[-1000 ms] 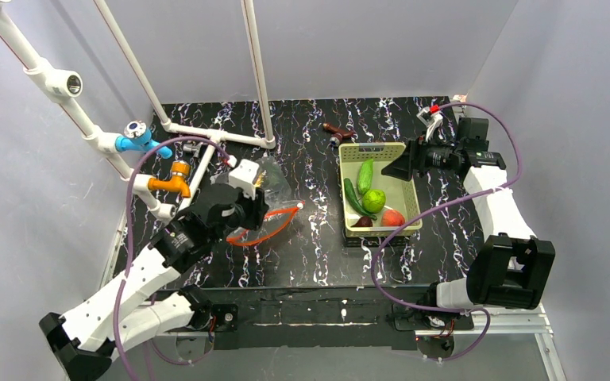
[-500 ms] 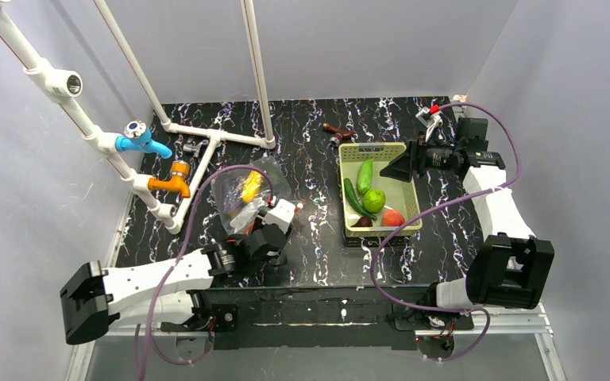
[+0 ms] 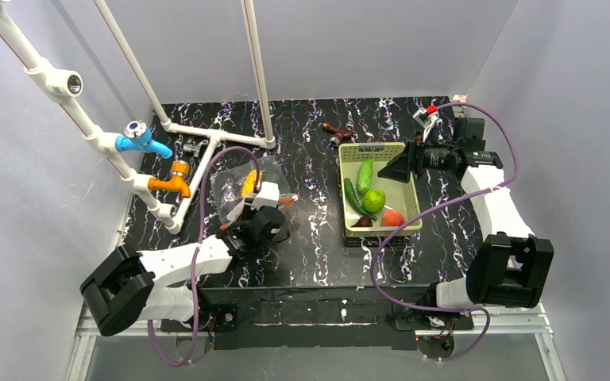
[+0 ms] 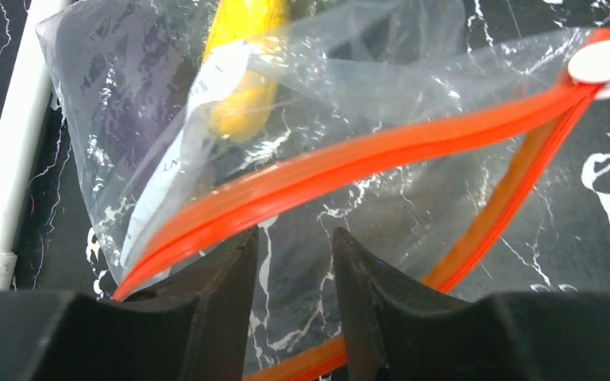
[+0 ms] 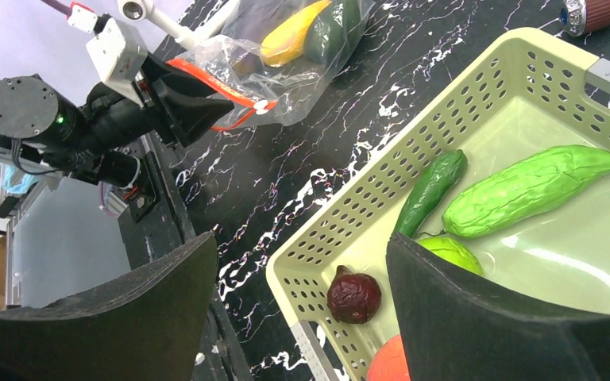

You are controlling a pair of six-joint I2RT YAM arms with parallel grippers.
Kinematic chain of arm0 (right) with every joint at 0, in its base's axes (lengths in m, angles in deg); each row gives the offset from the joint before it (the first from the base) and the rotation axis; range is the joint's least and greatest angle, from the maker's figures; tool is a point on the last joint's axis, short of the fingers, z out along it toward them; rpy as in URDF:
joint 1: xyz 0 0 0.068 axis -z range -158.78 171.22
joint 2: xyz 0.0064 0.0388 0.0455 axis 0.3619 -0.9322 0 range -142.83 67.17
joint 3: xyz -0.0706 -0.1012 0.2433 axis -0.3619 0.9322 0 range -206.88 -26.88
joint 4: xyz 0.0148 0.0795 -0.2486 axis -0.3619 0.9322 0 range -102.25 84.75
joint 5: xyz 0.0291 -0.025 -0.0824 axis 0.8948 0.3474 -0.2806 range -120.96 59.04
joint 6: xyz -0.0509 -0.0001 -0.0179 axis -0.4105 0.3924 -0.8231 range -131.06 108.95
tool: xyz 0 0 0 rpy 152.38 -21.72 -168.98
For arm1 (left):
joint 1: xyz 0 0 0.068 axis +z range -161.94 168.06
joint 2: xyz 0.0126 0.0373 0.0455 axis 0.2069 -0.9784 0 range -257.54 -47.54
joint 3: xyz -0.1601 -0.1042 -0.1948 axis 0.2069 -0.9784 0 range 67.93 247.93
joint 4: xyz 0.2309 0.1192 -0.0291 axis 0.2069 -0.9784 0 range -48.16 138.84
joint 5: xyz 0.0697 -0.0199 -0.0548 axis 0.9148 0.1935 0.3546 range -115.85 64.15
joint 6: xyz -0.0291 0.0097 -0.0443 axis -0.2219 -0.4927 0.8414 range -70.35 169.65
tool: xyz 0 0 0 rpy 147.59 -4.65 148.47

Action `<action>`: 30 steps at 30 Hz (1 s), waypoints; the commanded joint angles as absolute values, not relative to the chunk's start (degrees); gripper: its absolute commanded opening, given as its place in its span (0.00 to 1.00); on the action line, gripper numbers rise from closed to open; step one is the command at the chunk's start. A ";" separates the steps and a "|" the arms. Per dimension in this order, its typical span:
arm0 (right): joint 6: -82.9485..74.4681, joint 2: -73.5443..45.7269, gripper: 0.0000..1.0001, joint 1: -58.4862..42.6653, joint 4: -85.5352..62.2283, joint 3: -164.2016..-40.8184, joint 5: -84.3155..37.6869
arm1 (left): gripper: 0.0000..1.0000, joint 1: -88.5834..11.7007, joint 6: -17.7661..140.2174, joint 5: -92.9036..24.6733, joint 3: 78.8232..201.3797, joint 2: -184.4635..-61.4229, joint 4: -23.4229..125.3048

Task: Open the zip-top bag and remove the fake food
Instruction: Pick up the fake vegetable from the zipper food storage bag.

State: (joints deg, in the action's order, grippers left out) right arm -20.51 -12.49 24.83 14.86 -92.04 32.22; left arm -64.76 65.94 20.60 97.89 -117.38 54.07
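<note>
Black marbled worktop (image 3: 318, 246) holds the zip-top bag (image 4: 349, 103) at left, unzipped, a yellow piece (image 4: 242, 71) left inside, most fake food (image 3: 374, 200) already in the basket (image 3: 372, 146); left jaws slightly parted at its mouth, right jaws spread wide, empty.

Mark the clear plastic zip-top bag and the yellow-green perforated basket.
clear plastic zip-top bag (image 4: 381, 151): left wrist view, orange zipper strip.
yellow-green perforated basket (image 5: 357, 210): right wrist view, side wall.
</note>
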 commanded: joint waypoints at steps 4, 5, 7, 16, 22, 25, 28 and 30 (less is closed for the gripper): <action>-21.47 -12.79 0.84 24.61 14.17 -94.20 33.43 | 0.34 -58.61 67.57 20.57 97.46 -117.91 61.82; -21.47 -12.85 0.84 24.64 14.12 -94.18 33.43 | 0.34 -57.30 67.19 19.87 97.40 -117.83 62.75; -18.14 -12.97 0.84 24.56 14.12 -94.20 33.43 | 0.33 -54.77 65.57 18.21 97.33 -118.15 65.19; -19.97 -12.93 0.84 24.57 13.95 -94.18 31.92 | 0.50 -42.57 58.84 1.42 104.53 -130.72 67.00; -19.97 -13.03 0.84 24.71 14.20 -94.26 31.92 | 0.57 -36.92 59.19 -2.27 114.84 -138.48 62.96; -19.97 -13.11 0.84 24.79 14.22 -94.24 31.92 | 0.59 -36.90 57.58 -2.22 116.28 -138.37 63.05; -20.33 -13.20 0.84 24.79 14.30 -94.37 31.92 | 0.64 -36.62 56.31 -1.06 118.15 -138.71 62.00; -20.33 -13.29 0.84 24.75 14.30 -94.38 31.92 | 0.67 -35.96 55.89 -0.68 119.81 -139.65 60.87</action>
State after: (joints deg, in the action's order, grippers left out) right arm -20.03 -12.92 24.79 14.80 -92.04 31.28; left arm -37.00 57.83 -2.15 115.79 -139.17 62.44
